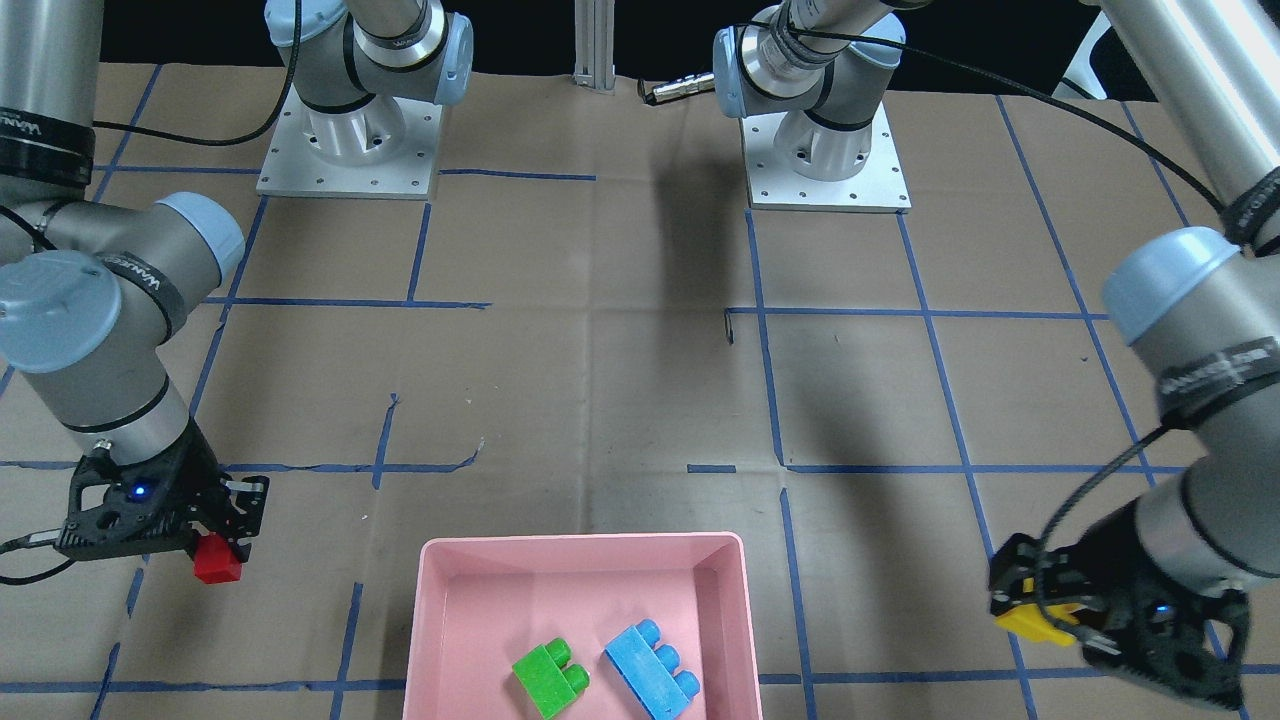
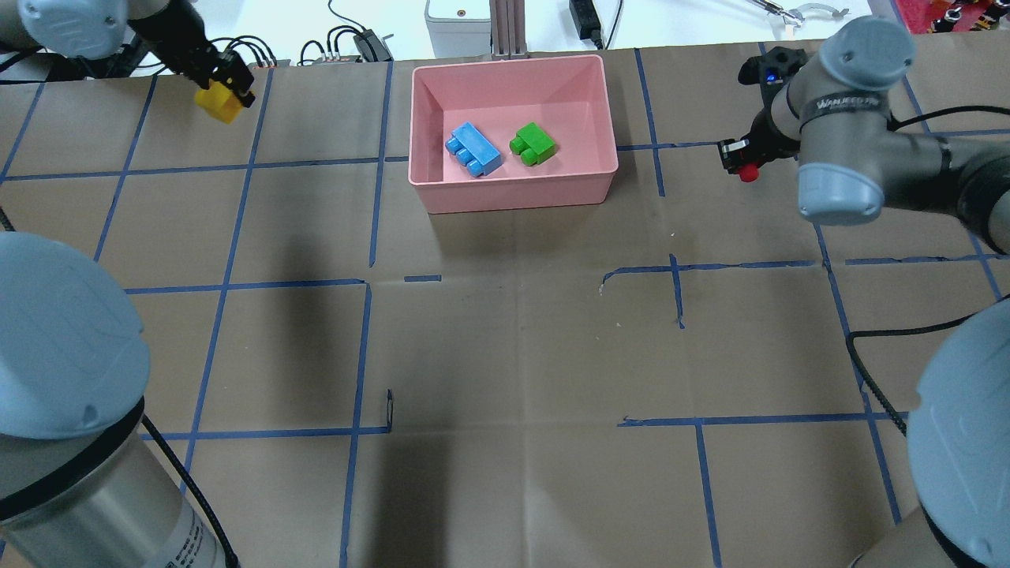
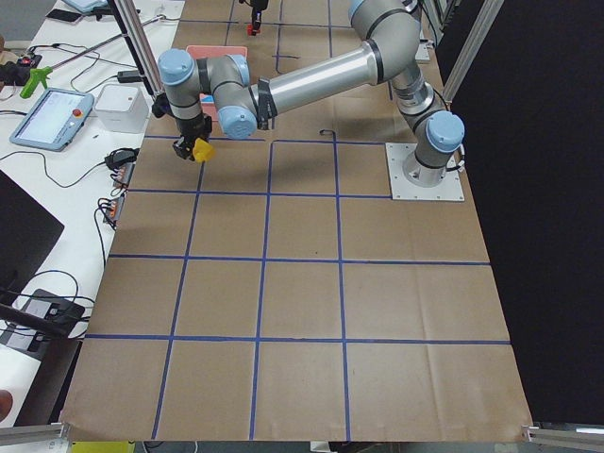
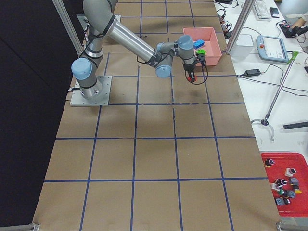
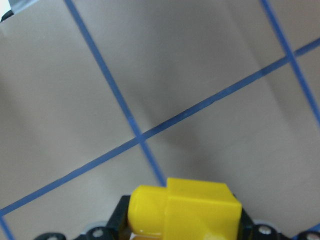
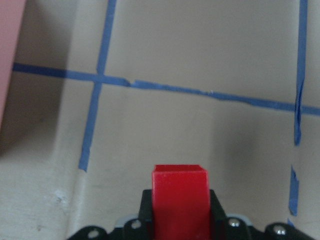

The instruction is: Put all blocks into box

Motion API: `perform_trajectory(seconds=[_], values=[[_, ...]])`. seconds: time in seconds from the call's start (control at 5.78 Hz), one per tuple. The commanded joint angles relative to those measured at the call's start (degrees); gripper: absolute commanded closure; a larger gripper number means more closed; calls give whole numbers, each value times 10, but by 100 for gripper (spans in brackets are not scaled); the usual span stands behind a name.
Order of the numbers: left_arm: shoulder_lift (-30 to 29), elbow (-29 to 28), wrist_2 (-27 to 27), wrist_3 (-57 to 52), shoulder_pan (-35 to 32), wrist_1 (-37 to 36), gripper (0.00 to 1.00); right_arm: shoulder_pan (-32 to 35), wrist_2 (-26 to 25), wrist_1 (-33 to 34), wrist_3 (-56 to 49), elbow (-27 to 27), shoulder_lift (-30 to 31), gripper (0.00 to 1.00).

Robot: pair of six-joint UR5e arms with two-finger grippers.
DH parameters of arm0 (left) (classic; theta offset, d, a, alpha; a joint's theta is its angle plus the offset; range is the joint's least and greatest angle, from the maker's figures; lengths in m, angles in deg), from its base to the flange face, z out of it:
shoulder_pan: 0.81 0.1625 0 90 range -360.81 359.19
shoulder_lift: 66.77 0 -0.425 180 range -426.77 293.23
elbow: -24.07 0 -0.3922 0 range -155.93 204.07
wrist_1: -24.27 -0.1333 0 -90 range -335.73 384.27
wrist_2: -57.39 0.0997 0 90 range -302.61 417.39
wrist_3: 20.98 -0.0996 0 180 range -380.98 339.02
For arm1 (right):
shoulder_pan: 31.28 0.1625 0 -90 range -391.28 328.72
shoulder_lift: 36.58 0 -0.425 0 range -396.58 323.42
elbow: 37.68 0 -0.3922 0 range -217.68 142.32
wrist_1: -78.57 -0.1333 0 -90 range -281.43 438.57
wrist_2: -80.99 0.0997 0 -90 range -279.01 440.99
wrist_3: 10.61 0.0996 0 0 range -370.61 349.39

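Observation:
The pink box (image 2: 513, 193) stands at the table's far middle, and it also shows in the front view (image 1: 580, 543). The blue block (image 2: 473, 149) and the green block (image 2: 533, 144) lie inside it, side by side. My left gripper (image 2: 226, 93) is shut on the yellow block (image 2: 220, 103) and holds it above the table, well left of the box; the left wrist view shows the yellow block (image 5: 185, 207) between the jaws. My right gripper (image 2: 745, 166) is shut on the red block (image 2: 748, 173), raised to the right of the box; the right wrist view shows the red block (image 6: 179, 197).
Blue tape lines grid the brown table cover. Both arm bases (image 1: 350, 140) (image 1: 825, 150) are bolted at the robot's side. A black cable (image 2: 868, 371) trails over the table at the right. A side bench with a tablet (image 3: 52, 118) lies past the far edge.

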Motion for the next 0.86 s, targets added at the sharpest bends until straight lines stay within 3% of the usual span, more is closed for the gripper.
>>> perform_trajectory(seconds=[0.0, 0.35, 0.52, 0.69], values=[[-26, -30, -35, 269, -119, -8, 79, 49, 3, -120, -1, 124, 9, 96], [-109, -71, -39, 392, -183, -60, 79, 99, 127, -96, 38, 165, -52, 96], [-124, -64, -36, 401, -184, -75, 69, 121, 146, -2, 93, 166, -88, 95], [-116, -59, -38, 399, -181, -74, 13, 135, 147, 35, 111, 167, -118, 95]])
